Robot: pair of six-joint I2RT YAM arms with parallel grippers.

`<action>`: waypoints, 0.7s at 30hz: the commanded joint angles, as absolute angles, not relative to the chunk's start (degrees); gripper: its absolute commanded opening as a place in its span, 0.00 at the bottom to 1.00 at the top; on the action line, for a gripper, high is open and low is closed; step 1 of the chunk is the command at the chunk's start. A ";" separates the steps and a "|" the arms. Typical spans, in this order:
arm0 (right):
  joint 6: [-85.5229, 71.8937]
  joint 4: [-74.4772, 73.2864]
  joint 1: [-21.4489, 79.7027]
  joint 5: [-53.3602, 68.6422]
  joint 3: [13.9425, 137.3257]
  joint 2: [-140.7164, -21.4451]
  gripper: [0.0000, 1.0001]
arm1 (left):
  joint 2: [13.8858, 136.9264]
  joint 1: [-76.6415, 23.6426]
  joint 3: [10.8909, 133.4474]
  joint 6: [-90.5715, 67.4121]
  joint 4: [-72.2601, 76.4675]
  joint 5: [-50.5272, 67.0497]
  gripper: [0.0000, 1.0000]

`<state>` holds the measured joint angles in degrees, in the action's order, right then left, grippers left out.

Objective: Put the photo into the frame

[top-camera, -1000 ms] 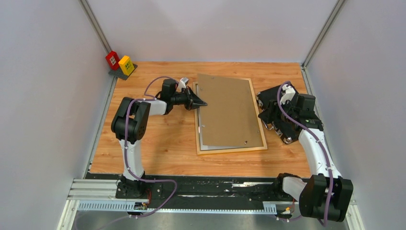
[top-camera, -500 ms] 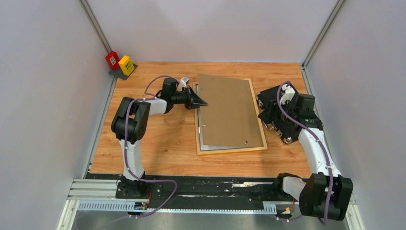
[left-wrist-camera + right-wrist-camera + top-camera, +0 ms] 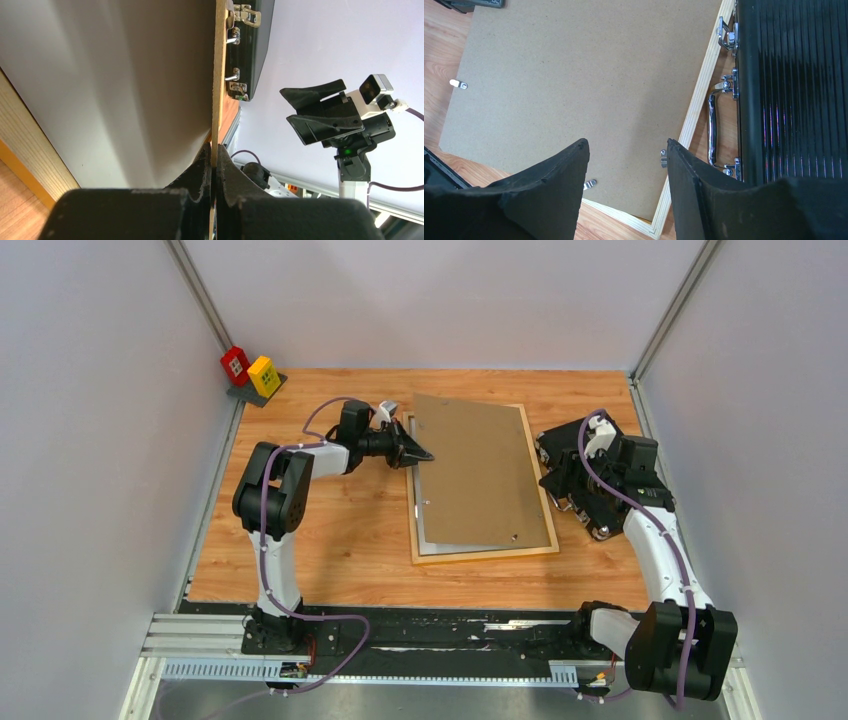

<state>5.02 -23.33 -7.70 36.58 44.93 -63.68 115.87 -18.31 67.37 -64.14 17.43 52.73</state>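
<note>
- Wood-grain table [image 3: 330, 540] boxed in by grey walls fills my overhead view.
- On my feed the left gripper [image 3: 214, 150] is pinched tight on the left edge of the brown hardboard panel [image 3: 480, 470] and holds that side raised.
- Under the raised edge I see the photo [image 3: 125, 90], pale back up, lying inside the frame [image 3: 485, 553], which rests flat mid-table.
- The panel sits askew over the frame, its far left corner overhanging the top rail.
- The right gripper [image 3: 626, 145] hovers with fingers spread wide and nothing between them, above the panel's right side.
- Just beside the frame's right rail lies a black case [image 3: 794, 75] with metal handles.
- A red block [image 3: 235, 363] and a yellow block [image 3: 264, 375] stand in the far left corner, well apart from everything else.
</note>
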 commanded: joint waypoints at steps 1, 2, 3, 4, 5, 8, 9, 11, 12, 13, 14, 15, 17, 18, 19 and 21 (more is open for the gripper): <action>5.97 -22.42 -8.17 37.79 45.44 -64.07 0.57 | 115.22 -20.65 69.42 -64.96 15.78 58.08 0.00; 5.98 -22.41 -8.17 37.79 45.36 -64.12 0.57 | 115.22 -20.65 69.65 -65.06 15.63 58.18 0.00; 5.98 -22.45 -8.16 37.79 45.35 -64.07 0.57 | 115.27 -20.65 69.81 -65.01 15.46 58.45 0.00; 5.98 -22.44 -8.17 37.84 45.35 -64.12 0.57 | 115.33 -20.65 70.23 -64.88 15.05 58.58 0.00; 6.02 -22.47 -8.17 37.80 45.43 -64.15 0.57 | 115.49 -20.65 70.53 -64.56 14.60 58.81 0.00; 6.06 -22.47 -8.16 37.80 45.44 -64.16 0.57 | 115.80 -20.65 72.09 -62.41 11.74 58.96 0.00; 6.06 -22.44 -8.14 37.79 45.44 -64.16 0.57 | 115.89 -20.65 72.26 -62.14 11.41 58.99 0.00; 6.06 -22.47 -8.17 37.81 45.44 -64.16 0.57 | 115.90 -20.65 72.68 -61.22 10.29 58.96 0.00; 6.06 -22.54 -8.17 37.81 45.44 -64.13 0.57 | 115.96 -20.65 73.23 -60.15 8.99 58.92 0.00; 6.13 -22.51 -8.13 37.82 45.44 -64.10 0.57 | 115.94 -20.65 73.68 -59.69 8.36 58.90 0.00; 6.15 -22.48 -8.17 37.86 45.44 -64.12 0.57 | 115.93 -20.63 73.89 -58.82 7.36 58.93 0.00; 6.15 -22.53 -8.17 37.86 45.40 -64.08 0.57 | 115.86 -20.64 74.26 -58.26 6.63 58.96 0.00; 6.15 -22.51 -8.15 37.88 45.35 -64.10 0.57 | 115.78 -20.65 74.79 -57.41 5.41 59.05 0.00; 6.15 -22.50 -8.13 37.88 45.36 -64.08 0.57 | 115.69 -20.65 74.93 -57.09 5.03 59.06 0.00; 6.15 -22.50 -8.17 37.88 45.35 -64.07 0.57 | 115.72 -20.65 75.27 -56.46 4.22 59.10 0.00; 6.15 -22.50 -8.15 37.80 45.35 -64.08 0.57 | 115.83 -20.65 76.00 -55.21 2.64 59.05 0.00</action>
<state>5.08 -23.35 -7.73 36.58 44.93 -64.31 115.92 -18.50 73.08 -58.72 6.76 54.87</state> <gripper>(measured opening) 0.573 0.026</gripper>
